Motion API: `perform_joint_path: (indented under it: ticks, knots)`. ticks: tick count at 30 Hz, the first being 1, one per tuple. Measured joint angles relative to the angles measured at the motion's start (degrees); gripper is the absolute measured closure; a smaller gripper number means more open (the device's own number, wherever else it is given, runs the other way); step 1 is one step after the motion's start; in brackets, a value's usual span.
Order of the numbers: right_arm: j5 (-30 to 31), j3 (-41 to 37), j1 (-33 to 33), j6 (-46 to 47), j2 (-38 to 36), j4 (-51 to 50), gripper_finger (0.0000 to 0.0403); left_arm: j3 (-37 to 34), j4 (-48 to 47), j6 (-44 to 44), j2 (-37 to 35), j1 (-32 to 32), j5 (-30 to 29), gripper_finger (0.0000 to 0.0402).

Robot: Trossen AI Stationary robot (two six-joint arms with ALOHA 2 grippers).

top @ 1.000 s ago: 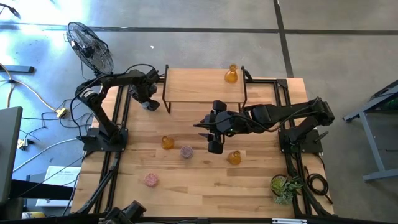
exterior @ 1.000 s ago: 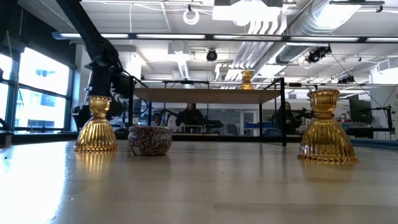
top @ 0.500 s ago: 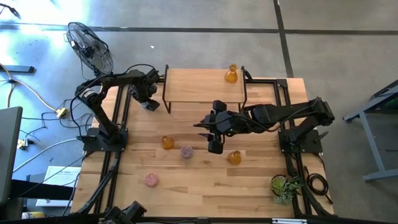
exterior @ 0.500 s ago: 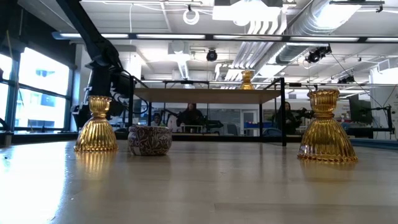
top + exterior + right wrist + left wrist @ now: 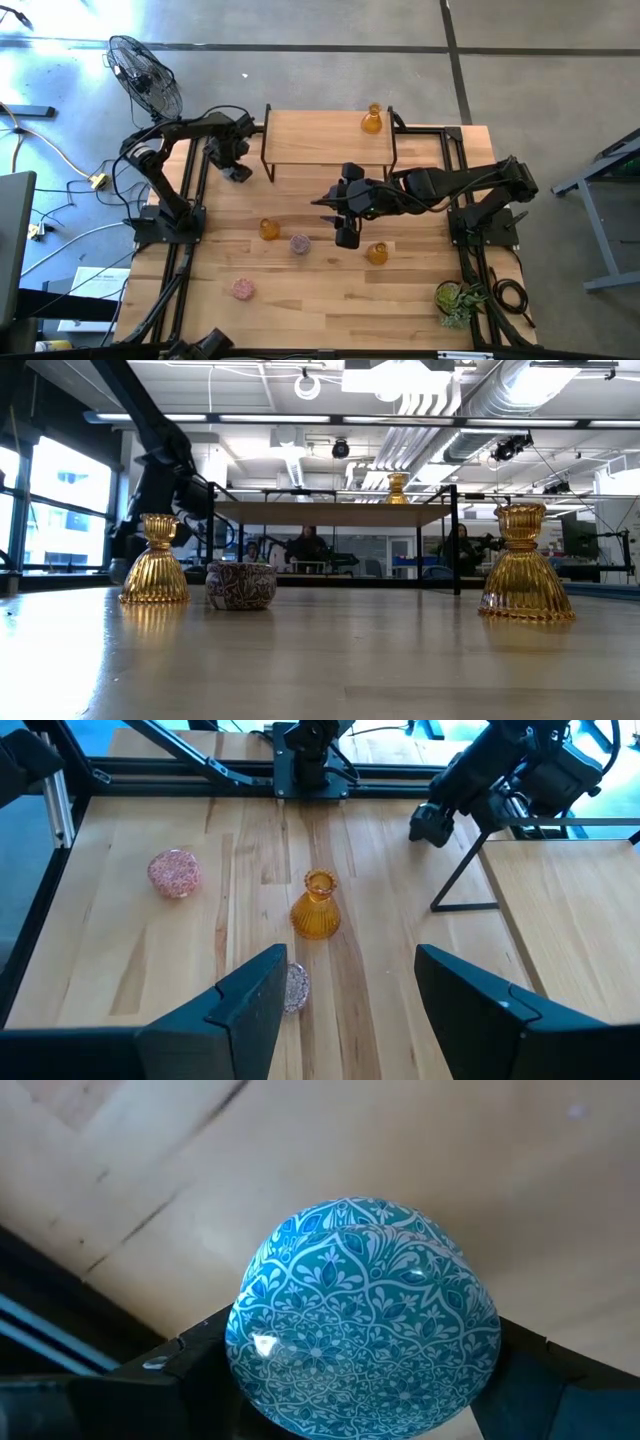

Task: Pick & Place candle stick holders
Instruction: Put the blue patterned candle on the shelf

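A pale blue patterned round holder sits between the fingers of my left gripper, at the table's far left beside the raised wooden shelf. The gripper hides it in the high view. My right gripper hangs open and empty over the table's middle. One amber flask-shaped holder stands on the shelf. Two more stand on the table on their wide bases. Two squat pink holders rest on the table. My left gripper pinches the blue holder between its two fingers, one on each of two opposite sides. The fingers point down toward the wooden top. The holder's patterned dome faces the wrist camera. Whether it rests on the table does not show.
The shelf's dark metal legs stand close to my left gripper. A green plant sits at the near right corner. A fan stands off the table's far left. Bare wood lies along the table's near side.
My left gripper has shifted a little toward the table's left edge and closed on the blue holder. My right gripper has kept still.
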Motion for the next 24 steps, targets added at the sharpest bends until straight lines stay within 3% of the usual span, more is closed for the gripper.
perform_joint_path:
  ticks: [19, 24]
  knots:
    - [0.49, 0.0, 2.2, -0.11, -0.01, -0.05, 0.0186, -0.02, -16.99, -5.99, -12.33, -12.86, -5.51, 0.0112]
    - [0.5, 0.0, 2.18, 0.0, 0.0, -0.04, 0.0186, 0.05, -23.14, -7.66, -16.11, -15.73, -3.05, 0.0112]
